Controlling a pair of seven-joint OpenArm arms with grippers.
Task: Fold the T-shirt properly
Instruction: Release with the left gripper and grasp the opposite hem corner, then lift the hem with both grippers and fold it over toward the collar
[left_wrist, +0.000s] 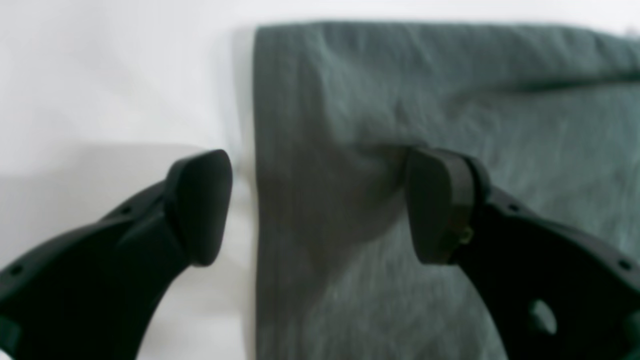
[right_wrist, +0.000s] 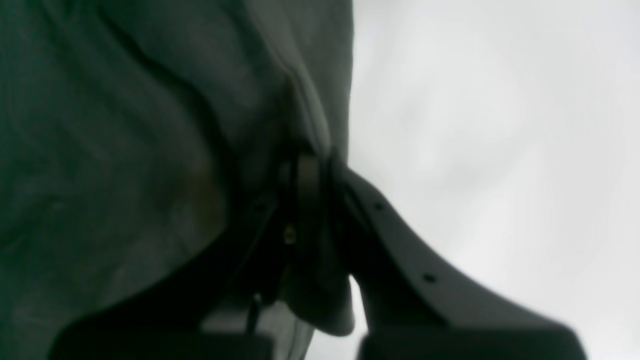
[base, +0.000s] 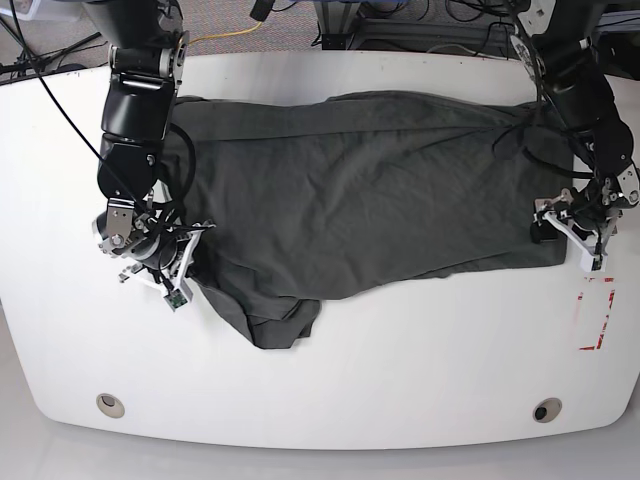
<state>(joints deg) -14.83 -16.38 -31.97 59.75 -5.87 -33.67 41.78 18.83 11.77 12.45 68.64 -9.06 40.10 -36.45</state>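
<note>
Charcoal T-shirt (base: 370, 190) lies spread across white table (base: 400, 380), near edge bunched. Right gripper (right_wrist: 312, 165) clamped on hem fold, prob. to carry that side over. Left gripper (left_wrist: 320, 205) jaws wide apart, straddling opp. cloth edge, nothing held.

we are seeing the t-shirt (base: 370, 190) lying across the table (base: 400, 380), nearer its far edge. our left gripper (base: 565, 233) is sitting at its right edge, our right gripper (base: 175, 265) at its left.
</note>
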